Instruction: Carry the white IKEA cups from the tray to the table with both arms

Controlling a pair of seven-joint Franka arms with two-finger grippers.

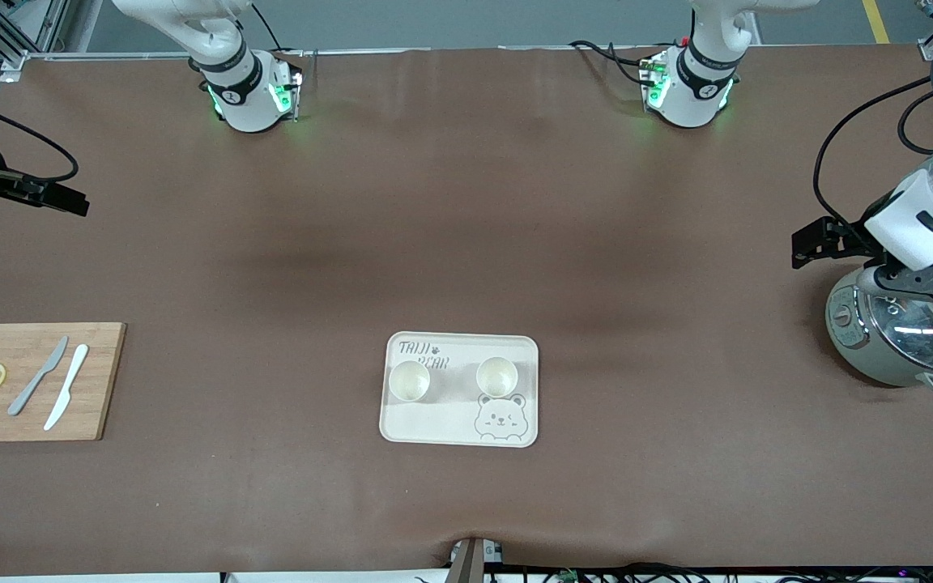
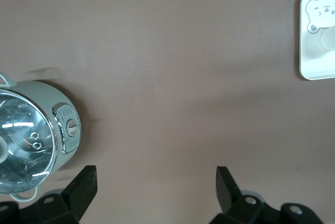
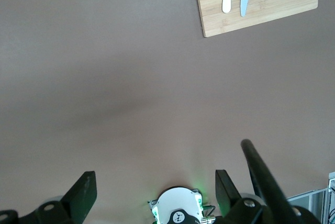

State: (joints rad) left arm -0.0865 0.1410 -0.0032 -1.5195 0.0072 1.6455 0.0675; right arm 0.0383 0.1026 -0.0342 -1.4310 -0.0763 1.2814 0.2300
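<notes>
Tray (image 1: 460, 389) sits on the desk (image 1: 466, 243) near the front camera's edge, about midway between the two ends; both white IKEA cups stand upright on it, side by side, not touching. One cup (image 1: 410, 380) lies toward the right arm's end, the other cup (image 1: 496, 376) toward the left arm's end, just above the bear face. Cutting board (image 1: 33, 380) with knives and lemon slices lies at the right arm's end; a glass-lidded cooker (image 1: 900, 340) at the left arm's end. Left gripper (image 2: 152, 187) hangs over the desk beside the cooker, fingers spread wide, empty. Right gripper (image 3: 152, 190) hangs over bare desk toward its own end, fingers also apart, empty. Judgement: each arm must reach inward for the cup on its own side; nothing lifted yet
</notes>
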